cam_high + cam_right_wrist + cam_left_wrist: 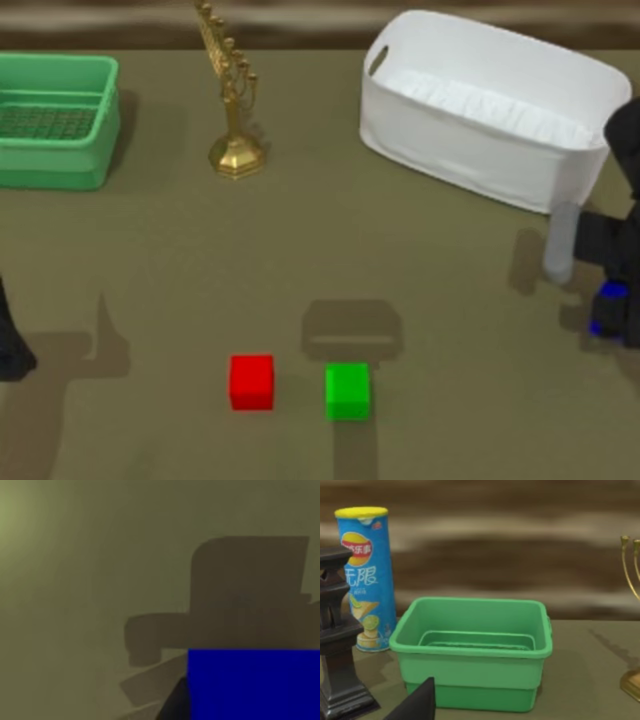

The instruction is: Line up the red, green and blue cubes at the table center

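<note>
While your right pincer (612, 310) grips the blue cube (610, 292) above the bench's (450, 300) right edge, carry it left, setting it just beside the green cube (347, 390), in line with the red cube (251, 381).

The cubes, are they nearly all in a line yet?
Two are: the red cube and green cube sit side by side, apart, near the table center. The blue cube is at the right end effector, far right. It must join them. The left arm is parked at the left edge.
</note>
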Robot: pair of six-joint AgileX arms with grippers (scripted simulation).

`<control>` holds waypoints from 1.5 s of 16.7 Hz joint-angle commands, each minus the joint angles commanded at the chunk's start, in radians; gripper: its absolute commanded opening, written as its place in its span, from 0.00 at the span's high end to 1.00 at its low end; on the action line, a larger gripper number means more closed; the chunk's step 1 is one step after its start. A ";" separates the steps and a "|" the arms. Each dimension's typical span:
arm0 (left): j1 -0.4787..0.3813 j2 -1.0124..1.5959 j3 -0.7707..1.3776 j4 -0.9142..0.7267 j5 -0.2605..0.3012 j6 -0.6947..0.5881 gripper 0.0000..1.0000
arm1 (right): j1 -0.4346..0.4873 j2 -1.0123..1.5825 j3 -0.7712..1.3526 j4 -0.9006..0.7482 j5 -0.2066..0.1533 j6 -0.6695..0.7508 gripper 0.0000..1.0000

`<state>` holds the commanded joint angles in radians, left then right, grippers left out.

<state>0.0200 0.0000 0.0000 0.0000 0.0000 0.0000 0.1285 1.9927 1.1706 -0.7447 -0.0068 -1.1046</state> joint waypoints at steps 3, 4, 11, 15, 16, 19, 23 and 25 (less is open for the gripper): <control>0.000 0.000 0.000 0.000 0.000 0.000 0.00 | 0.003 -0.045 0.049 -0.099 0.000 -0.001 1.00; 0.000 0.000 0.000 0.000 0.000 0.000 0.00 | 0.003 -0.062 0.067 -0.135 0.000 -0.001 1.00; 0.000 0.000 0.000 0.000 0.000 0.000 0.00 | 0.001 -0.105 0.108 -0.218 0.000 0.002 1.00; 0.000 0.000 0.000 0.000 0.000 0.000 0.00 | 0.072 -0.102 0.122 -0.230 -0.001 0.031 1.00; 0.000 0.000 0.000 0.000 0.000 0.000 0.00 | 0.115 -0.102 0.128 -0.237 -0.001 0.047 1.00; 0.000 0.000 0.000 0.000 0.000 0.000 0.00 | 0.283 -0.104 0.144 -0.261 -0.001 0.114 1.00; 0.000 0.000 0.000 0.000 0.000 0.000 0.00 | 0.508 -0.113 0.166 -0.290 -0.001 0.209 1.00; 0.000 0.000 0.000 0.000 0.000 0.000 0.00 | 0.571 -0.120 0.172 -0.297 -0.001 0.243 1.00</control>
<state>0.0200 0.0000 0.0000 0.0000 0.0000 0.0000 0.6995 1.8723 1.3423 -1.0414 -0.0073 -0.8619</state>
